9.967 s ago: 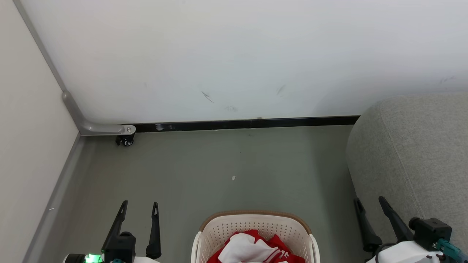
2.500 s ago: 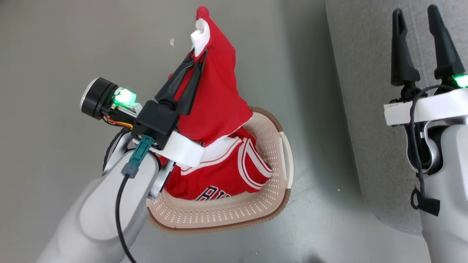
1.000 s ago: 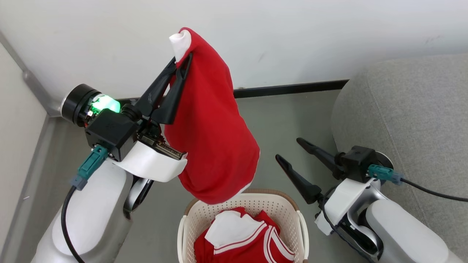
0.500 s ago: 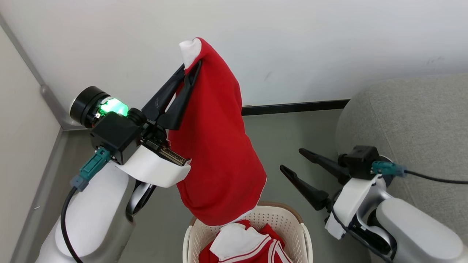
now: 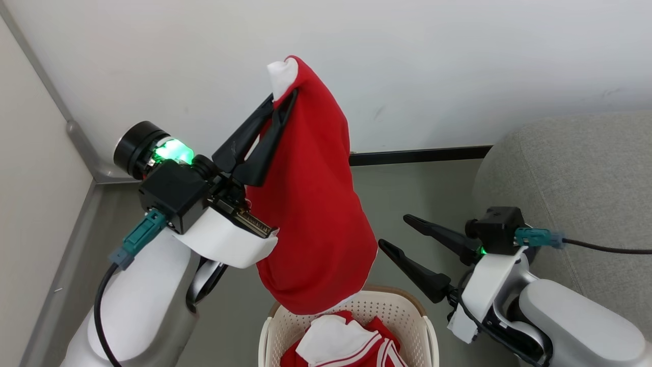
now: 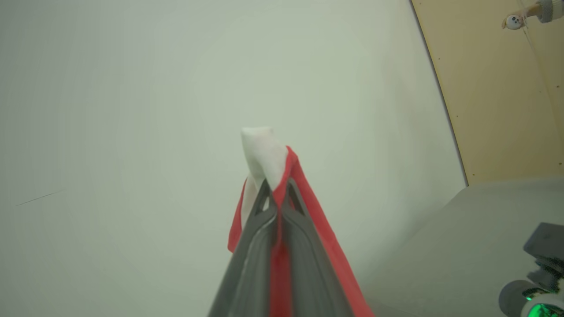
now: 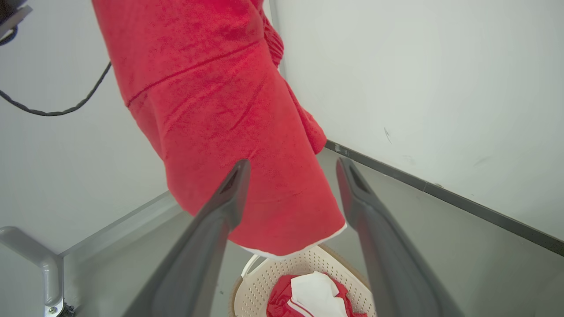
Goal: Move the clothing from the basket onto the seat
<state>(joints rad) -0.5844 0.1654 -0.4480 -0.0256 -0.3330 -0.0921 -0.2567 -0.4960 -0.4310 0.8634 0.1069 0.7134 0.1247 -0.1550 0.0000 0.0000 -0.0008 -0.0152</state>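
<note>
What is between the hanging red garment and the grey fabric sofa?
The right gripper, jaws open, pointing at the soft bright-red garment that the left gripper holds up; the large grey woven-fabric sofa is on its other side. Head view.

Hanging soft garment (image 5: 310, 204): is showing bright red all over, with a white patch at its top tip and a thin white edge along the hem.
Folded jersey (image 5: 331, 341): is showing red with a white panel and white-striped trim, at bottom centre of the head view.
Perforated plastic laundry basket (image 5: 392, 312): is showing cream-white walls dotted with small holes, under a tan-brown rim band.
Padded woven-fabric sofa (image 5: 575, 173): is showing plain pale grey, at the right.
Left gripper (image 5: 282, 99): is showing black fingers, with a green light glowing behind.
Skirting strip (image 5: 417, 154): is running black between white wall and grey-green floor.
</note>
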